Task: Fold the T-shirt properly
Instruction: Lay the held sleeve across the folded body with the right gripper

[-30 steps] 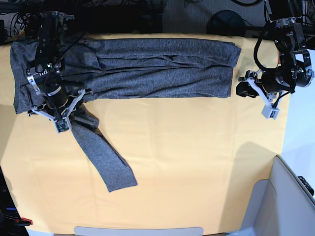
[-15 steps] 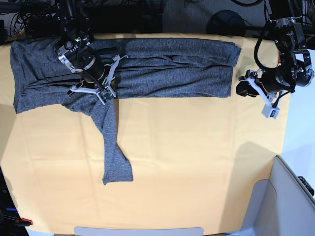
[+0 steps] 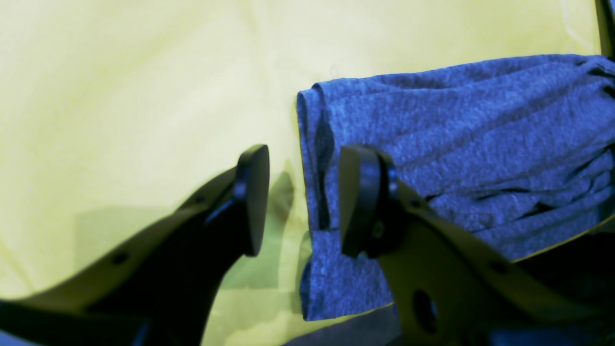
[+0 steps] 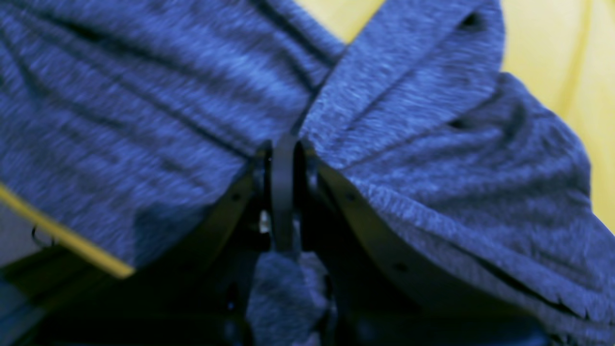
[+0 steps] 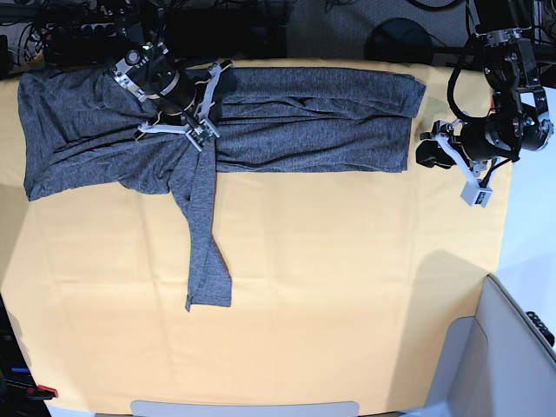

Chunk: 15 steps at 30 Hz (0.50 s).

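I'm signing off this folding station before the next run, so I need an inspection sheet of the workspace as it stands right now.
Surface: yellow cloth covers the table, mildly creased.
Job's things: T-shirt lies as a long band along the far edge; one sleeve trails toward the near side.
Clutter: nothing seen on the cloth.
Grippers: right gripper shut on a pinch of shirt fabric over the garment; left gripper open, jaws straddling the shirt's end edge, holding nothing.
Cables: black cable loops beside the left arm; tangle of wires behind the far edge.
Surroundings: grey bin at the near corner; dark round object beyond the table.
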{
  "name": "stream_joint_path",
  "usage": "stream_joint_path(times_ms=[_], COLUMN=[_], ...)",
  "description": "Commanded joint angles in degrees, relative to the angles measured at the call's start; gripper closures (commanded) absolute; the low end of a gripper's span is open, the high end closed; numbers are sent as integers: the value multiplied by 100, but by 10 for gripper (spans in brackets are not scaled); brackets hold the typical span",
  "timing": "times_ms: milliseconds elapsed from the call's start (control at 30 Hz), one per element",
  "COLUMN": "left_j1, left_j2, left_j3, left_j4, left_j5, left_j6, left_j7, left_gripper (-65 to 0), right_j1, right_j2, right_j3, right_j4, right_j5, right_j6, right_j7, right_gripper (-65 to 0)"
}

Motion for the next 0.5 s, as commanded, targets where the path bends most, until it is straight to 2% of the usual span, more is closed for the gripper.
stream_joint_path(times_ms=[0,100,267,467], left_j1=[-58,-58,-58,-58], left_j2=[-94,-94,-94,-94], left_j3=[-26,-26,-18,-18], left_j4=[88,88,88,88], left_j5=[-57,-57,-57,-57], left_j6=[-11,-11,-11,-11], left_j7=[-17,-17,-26,-26], left_gripper=[-220,-220,-220,-220], right_j1=[6,-3,-214,-328], right_j2=[87,228,237,237], right_j3=[-132,-360,-308,-369], right_j4=[138,138,138,138], right_j5=[26,26,26,26], right_j6=[-20,-29,-64,-38], right_j7=[136,295,1059,1121], right_gripper=[-2,-2,-2,-2])
